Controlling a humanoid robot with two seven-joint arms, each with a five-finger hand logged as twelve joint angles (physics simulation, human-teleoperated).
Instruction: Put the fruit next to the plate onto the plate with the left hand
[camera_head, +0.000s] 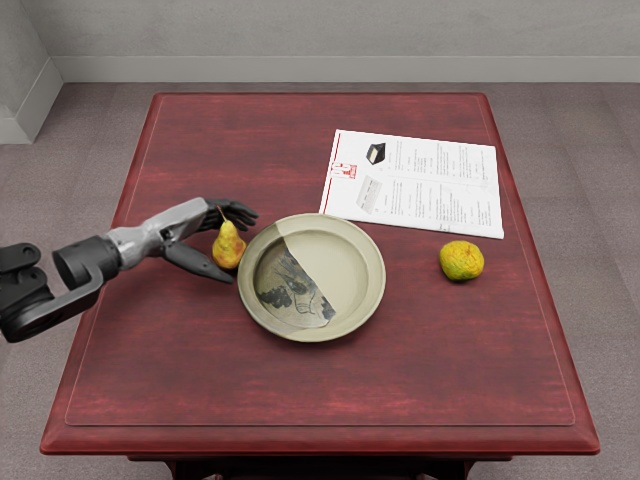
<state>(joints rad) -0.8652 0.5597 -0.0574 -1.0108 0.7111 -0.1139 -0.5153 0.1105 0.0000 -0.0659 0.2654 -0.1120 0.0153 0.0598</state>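
A yellow pear (228, 246) stands upright on the red table, touching the left rim of the olive ceramic plate (350, 250). My left hand (222, 240) reaches in from the left and brackets the pear: dark fingers (235, 213) curve behind it and the thumb (198, 264) lies in front of it. The fingers sit close around the pear, which still rests on the table. The plate holds nothing; a dark painted pattern shows on its left half. The right arm does not show.
A yellow-green round fruit (461, 260) lies on the table right of the plate, apart from it. An open white booklet (415, 183) lies behind the plate toward the back right. The table's edges (320, 435) frame the scene.
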